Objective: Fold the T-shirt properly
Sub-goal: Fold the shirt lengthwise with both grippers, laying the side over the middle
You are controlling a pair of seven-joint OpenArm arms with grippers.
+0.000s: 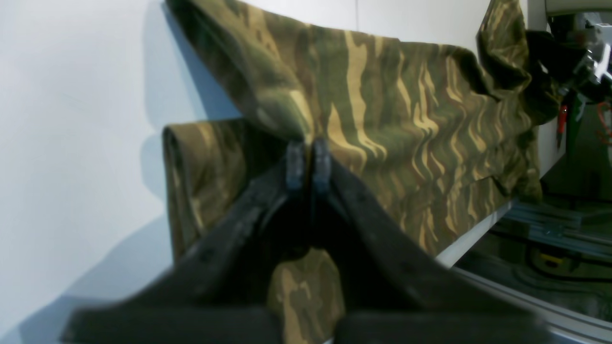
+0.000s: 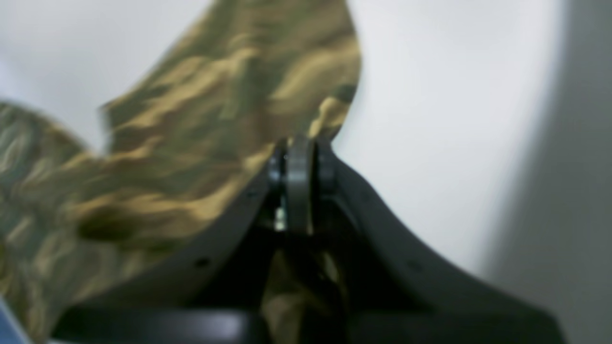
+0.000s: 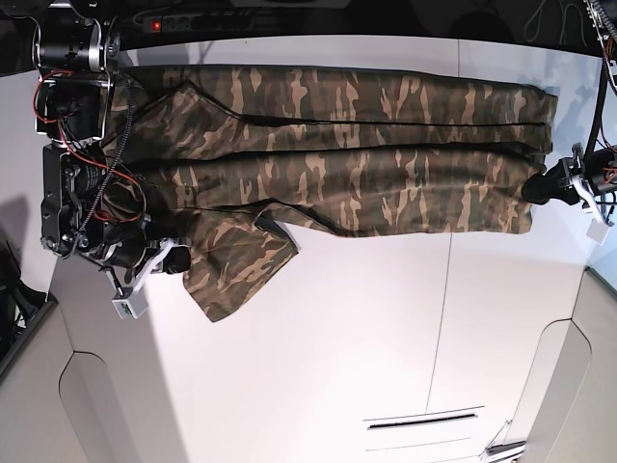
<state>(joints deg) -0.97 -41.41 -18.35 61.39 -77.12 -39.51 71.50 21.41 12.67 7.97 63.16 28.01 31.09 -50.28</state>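
We start at the left gripper (image 1: 308,165): its jaws are pressed together on an edge of the T-shirt (image 3: 347,159), with camouflage cloth running both ahead of the fingertips and back between the fingers. In the base view this gripper (image 3: 540,186) sits at the shirt's right end. The right gripper (image 2: 299,179) is likewise clamped on cloth, with a flap rising from its jaws, though that view is blurred. In the base view it (image 3: 178,258) holds the shirt's left end, beside a loose flap that hangs toward the near side.

From both sets of jaws the T-shirt stretches away toward the other arm, so each gripper holds one end of the same long band. Its long axis runs across the white table (image 3: 386,338), left to right in the base view, along the far half of the surface, with lengthwise creases showing.

We judge that the coming move turns on this: the two held ends lie on one line, so both arms must carry the band together across that axis. The right arm is nearer to the middle.
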